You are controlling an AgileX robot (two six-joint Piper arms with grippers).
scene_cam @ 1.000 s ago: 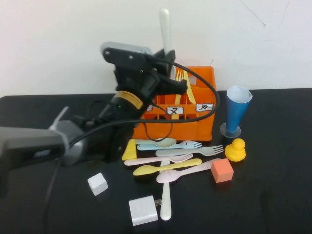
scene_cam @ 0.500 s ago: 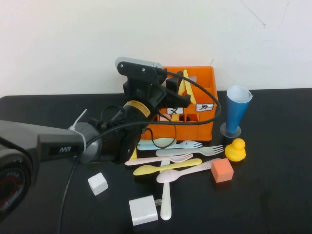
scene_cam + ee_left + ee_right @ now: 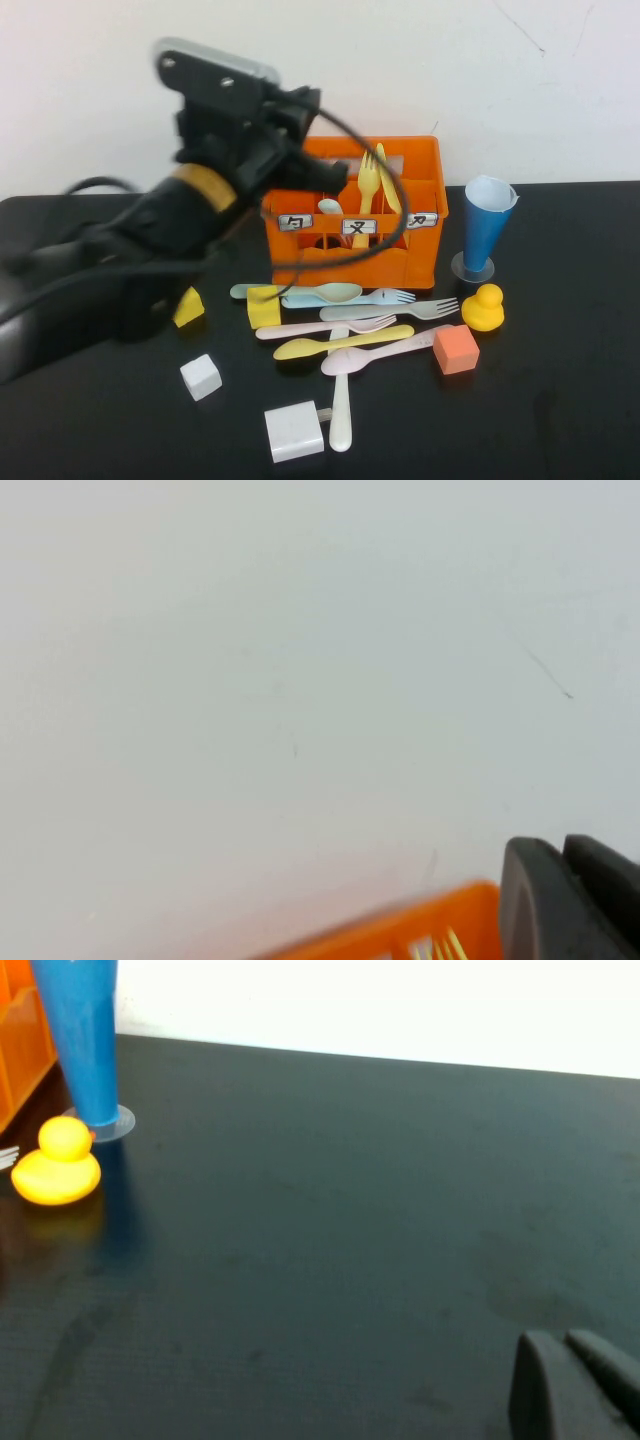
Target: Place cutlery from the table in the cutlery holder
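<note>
Black table (image 3: 560, 400) carries the orange cutlery holder (image 3: 400, 262), just below and right of the raised left gripper (image 3: 335, 172), closed and empty. Loose cutlery (image 3: 345, 345) lies lower. Right gripper (image 3: 580, 1385) looks closed, empty.

crate (image 3: 350, 265): one; white labels (image 3: 357, 227): three
cutlery (image 3: 345, 341) lying on table (image 3: 560, 400): seven
cutlery standing in crate: three visible
blocks (image 3: 455, 349): four; two yellow, one white, one orange
duck (image 3: 484, 308): one
cup (image 3: 483, 235): one
</note>
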